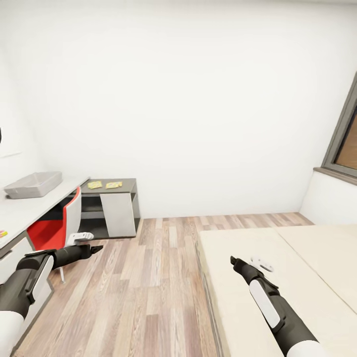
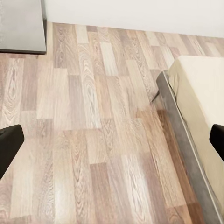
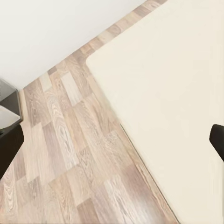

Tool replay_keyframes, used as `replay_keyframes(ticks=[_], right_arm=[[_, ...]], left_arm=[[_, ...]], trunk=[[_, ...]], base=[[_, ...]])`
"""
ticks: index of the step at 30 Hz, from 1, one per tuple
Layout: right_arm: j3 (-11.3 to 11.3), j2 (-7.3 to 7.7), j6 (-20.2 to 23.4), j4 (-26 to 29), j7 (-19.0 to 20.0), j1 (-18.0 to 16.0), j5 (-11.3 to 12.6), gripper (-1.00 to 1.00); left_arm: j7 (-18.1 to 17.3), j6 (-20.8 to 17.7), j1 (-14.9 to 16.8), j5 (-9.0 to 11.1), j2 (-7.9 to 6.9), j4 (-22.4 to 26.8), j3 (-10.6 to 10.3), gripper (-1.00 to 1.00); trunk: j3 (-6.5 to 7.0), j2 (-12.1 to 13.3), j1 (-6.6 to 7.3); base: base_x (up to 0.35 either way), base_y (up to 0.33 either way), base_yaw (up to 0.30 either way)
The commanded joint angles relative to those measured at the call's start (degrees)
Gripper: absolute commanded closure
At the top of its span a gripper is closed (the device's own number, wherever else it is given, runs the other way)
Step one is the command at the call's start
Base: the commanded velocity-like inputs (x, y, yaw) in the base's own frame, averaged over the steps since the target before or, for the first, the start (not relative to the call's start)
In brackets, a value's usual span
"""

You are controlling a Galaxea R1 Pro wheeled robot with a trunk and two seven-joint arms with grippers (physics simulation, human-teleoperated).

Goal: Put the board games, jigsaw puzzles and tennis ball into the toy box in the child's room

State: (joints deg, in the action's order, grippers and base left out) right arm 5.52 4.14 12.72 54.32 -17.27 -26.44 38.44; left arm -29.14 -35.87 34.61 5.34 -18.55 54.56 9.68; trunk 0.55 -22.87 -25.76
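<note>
The light grey square toy box point(image 1: 33, 184) sits on the white bench point(image 1: 25, 210) at left of frame; the beige bed point(image 1: 277, 277) is at lower right. Both the left claw point(image 1: 85, 241) and right claw point(image 1: 258, 263) hang spread and empty; steer slowly along the bed, I think, since no game box shows yet.

Pale wood-plank floor point(image 2: 93, 140) is seen below two dark, widely parted fingertips point(image 2: 8, 147); a beige mattress on a grey bed frame point(image 2: 186, 140) is seen alongside, a white wall point(image 2: 140, 14) beyond
</note>
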Motion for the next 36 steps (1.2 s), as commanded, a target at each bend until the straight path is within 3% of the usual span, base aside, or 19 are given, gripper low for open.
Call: replay_keyframes(ticks=[1, 36], right_arm=[[0.22, 0.08, 0.11, 0.09, -0.48, -0.01, 0.41, -1.00], [0.32, 0.08, -0.32, 0.08, -0.48, -0.01, 0.41, -1.00]], left_arm=[[0.04, -0.52, 0.02, 0.55, 0.01, 0.02, 0.07, -1.00], [0.04, -0.52, 0.02, 0.55, 0.07, 0.02, 0.07, -1.00]], trunk=[[-0.03, -0.05, -0.02], [-0.03, -0.05, -0.02]], base=[[0.000, -0.101, 0.042], [-0.009, -0.024, 0.037]])
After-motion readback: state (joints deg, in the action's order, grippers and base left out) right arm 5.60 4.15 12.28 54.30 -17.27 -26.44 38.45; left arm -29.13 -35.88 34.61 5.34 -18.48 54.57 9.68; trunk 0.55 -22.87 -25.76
